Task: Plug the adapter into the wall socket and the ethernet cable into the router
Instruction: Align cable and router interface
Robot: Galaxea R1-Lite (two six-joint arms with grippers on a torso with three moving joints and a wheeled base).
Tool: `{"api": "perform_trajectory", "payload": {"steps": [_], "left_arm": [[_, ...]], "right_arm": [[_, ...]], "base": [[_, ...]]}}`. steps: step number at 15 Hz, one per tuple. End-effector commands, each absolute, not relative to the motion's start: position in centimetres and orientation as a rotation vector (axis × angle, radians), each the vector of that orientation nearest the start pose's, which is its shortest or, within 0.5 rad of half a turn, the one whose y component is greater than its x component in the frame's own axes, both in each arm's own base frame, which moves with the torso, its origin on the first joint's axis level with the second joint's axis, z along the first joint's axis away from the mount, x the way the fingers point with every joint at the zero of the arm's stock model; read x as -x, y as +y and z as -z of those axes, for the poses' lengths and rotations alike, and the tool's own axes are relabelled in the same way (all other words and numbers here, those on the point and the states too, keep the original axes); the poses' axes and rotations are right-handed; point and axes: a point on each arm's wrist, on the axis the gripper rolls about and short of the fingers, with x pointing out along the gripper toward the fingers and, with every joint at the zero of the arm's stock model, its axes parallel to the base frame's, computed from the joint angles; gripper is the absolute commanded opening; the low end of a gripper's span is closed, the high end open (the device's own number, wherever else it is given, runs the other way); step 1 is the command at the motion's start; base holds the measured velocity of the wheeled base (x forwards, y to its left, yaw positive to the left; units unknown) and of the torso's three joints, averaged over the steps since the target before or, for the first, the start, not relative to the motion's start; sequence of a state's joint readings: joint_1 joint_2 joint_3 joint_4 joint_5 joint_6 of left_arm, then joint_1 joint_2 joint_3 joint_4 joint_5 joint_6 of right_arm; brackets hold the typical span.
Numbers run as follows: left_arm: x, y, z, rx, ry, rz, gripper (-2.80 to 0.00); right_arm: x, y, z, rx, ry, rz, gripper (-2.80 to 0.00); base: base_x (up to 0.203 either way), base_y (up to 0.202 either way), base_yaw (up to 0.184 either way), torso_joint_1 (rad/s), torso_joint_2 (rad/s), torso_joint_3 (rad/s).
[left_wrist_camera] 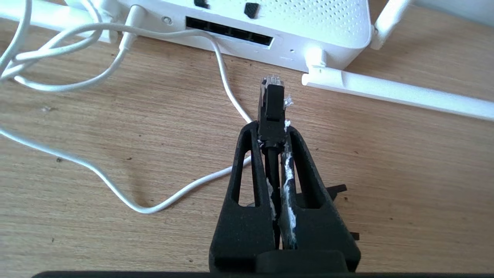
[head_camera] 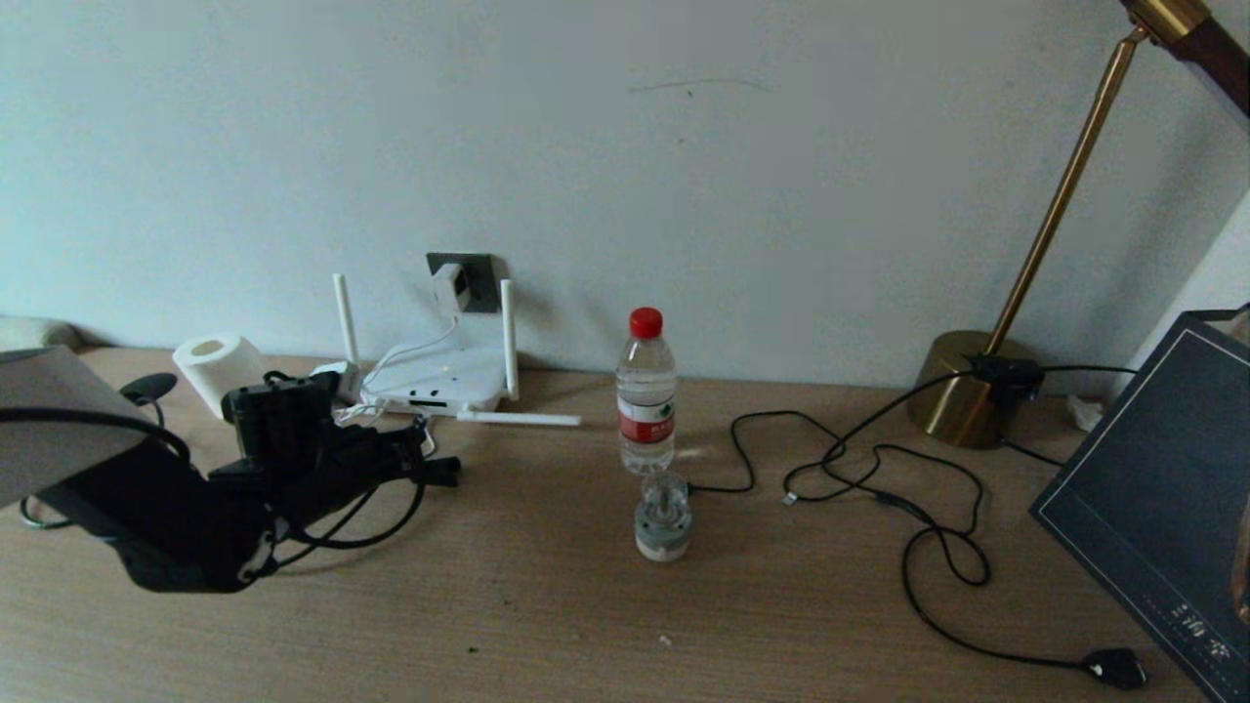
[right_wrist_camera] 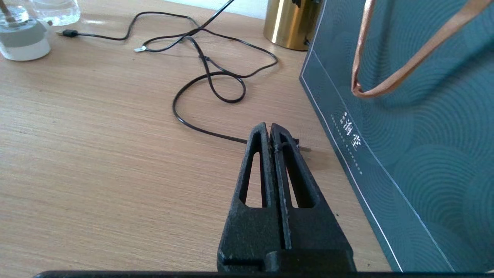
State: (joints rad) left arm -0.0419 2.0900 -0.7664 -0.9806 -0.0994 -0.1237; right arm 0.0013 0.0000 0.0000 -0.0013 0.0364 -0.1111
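Pinching the ethernet cable (left_wrist_camera: 272, 112) just behind its clear-tipped plug, the left gripper (left_wrist_camera: 272, 129) is held low over the table (head_camera: 547, 605), with the router (left_wrist_camera: 293, 34) at twelve o'clock from the plug and a short gap left between them. The plug is aimed a little toward one o'clock of the dark port strip (left_wrist_camera: 229, 31), so a slight shift toward eleven o'clock would likely be needed before it is pushed in. A level, straight push is judged best, since the plug's latch tab must seat squarely. The white cord (left_wrist_camera: 227, 83) crosses the path near the gripper and could be snagged.

In the head view the adapter (head_camera: 450, 286) is already seated in the wall socket (head_camera: 473, 280), above the router at twelve o'clock. The right gripper (right_wrist_camera: 270, 133) is parked with its fingers pressed together, empty, beside a dark gift bag (right_wrist_camera: 417, 127).

The router is smooth white plastic with a dotted top and slim stick antennas; the table is matte wood grain; the gripper fingers are rough black wedges smeared with white residue.
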Motion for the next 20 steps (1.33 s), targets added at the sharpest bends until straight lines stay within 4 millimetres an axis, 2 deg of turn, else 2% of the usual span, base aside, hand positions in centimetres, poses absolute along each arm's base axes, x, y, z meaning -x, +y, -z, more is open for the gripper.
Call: {"api": "perform_trajectory", "payload": {"steps": [1,10,20], "left_arm": [[-36.2,-1.7,-7.5,0.124,0.347,0.12,-2.8],[-36.8,-1.5,-8.0,0.117,0.363,0.115,-2.8],[-38.0,-1.6,-7.2,0.116,0.367,0.116,-2.8]], "right_arm": [[2.3,0.1,-7.6,0.112,-0.002,-0.038,-2.8],[2.3,0.1,-7.6,0.112,-0.002,-0.038,-2.8],[2.3,0.1,-7.6,0.112,-0.002,-0.038,-2.8]], "base": [[0.0,0.0,0.0,0.0,0.0,0.0],[0.0,0.0,0.0,0.0,0.0,0.0],[0.0,0.0,0.0,0.0,0.0,0.0]]}}
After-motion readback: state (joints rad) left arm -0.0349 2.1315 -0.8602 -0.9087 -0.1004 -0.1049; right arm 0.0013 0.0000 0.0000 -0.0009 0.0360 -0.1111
